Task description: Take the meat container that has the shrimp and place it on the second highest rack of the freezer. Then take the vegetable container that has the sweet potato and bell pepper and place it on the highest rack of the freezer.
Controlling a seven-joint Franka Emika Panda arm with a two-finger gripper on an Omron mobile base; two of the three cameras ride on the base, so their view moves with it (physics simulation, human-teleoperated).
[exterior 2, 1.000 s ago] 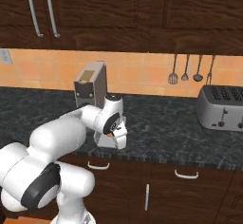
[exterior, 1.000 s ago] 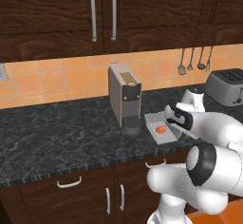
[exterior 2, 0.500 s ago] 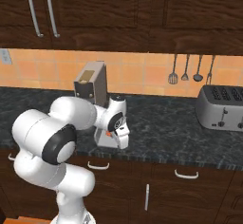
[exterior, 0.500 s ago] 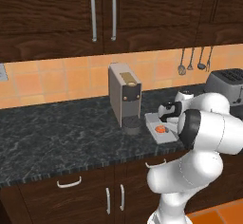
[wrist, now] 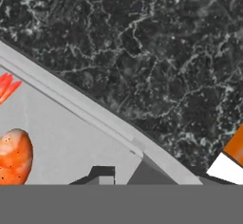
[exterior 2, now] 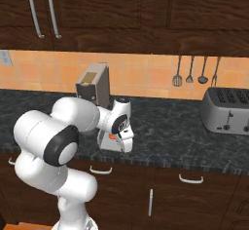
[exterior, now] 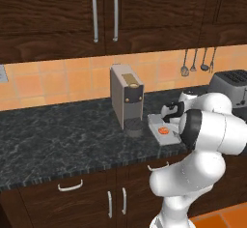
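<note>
about as low as a second ago: gripper (exterior: 170, 114) then already down at the meat container (exterior: 161, 127) with jaws spread wide, now down at its near wall and narrowed a good deal. arm also swung in closer over the counter (exterior: 72, 135), elbow now bulking large behind the hand. likely the closing stroke of the first pick, so the lift and the carry to the freezer's second highest rack are yet to come; vegetable container step not yet begun.

tray sits directly under and just ahead of the tool, flat on the counter, with the coffee machine (exterior: 126, 95) just past it on the far left side and the toaster (exterior: 230, 84) well off to the right. shrimp (exterior: 163, 131) lies inside the tray, just below the fingers.

seen from the left base: the tray's open top, the shrimp in it, and the dark hand coming in over the right-hand wall. seen from the right base: mostly the white wrist, hiding the tray but for a pale sliver and a spot of orange beneath it; no read of the jaws there. seen from the hand: very close, the tray's rim running diagonally, the shrimp at the left edge, one dark fingertip (wrist: 101, 172) on the inside of the wall, dark stone on the outside.

cannot tell whether the jaws are already clamped on the wall or merely narrowed about it; other fingertip not clear, contact not visible.
</note>
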